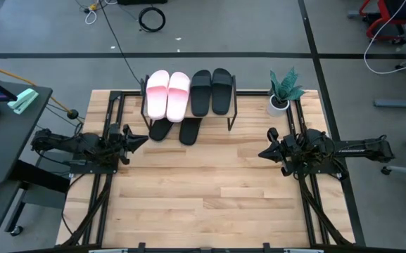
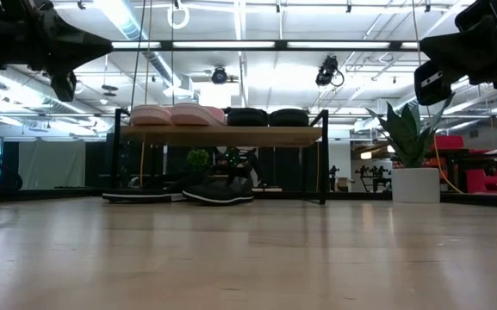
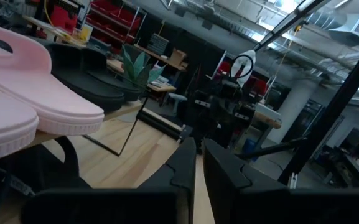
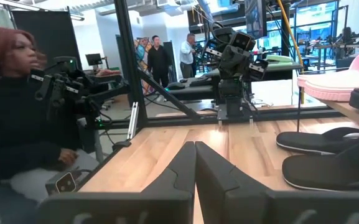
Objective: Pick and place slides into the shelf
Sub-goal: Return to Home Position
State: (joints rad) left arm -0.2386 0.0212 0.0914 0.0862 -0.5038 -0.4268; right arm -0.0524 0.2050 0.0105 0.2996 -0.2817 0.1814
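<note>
The shelf [image 1: 188, 121] stands near the table's far edge. On its top board rest two pale pink slides [image 1: 167, 93] and two black slides [image 1: 211, 91], side by side on their soles. Two more black slides [image 1: 180, 131] lie on the table under the shelf, seen in the low view [image 2: 219, 193]. My left gripper [image 1: 142, 140] hovers shut at the table's left side, just left of the shelf. My right gripper [image 1: 262, 152] hovers shut at the right side, away from the shelf. Both are empty.
A potted plant [image 1: 283, 91] in a white pot stands at the table's far right corner, right of the shelf. Bare wooden table [image 1: 210, 197] stretches between and in front of the arms. A seated person [image 4: 17, 118] and standing people show beyond the table.
</note>
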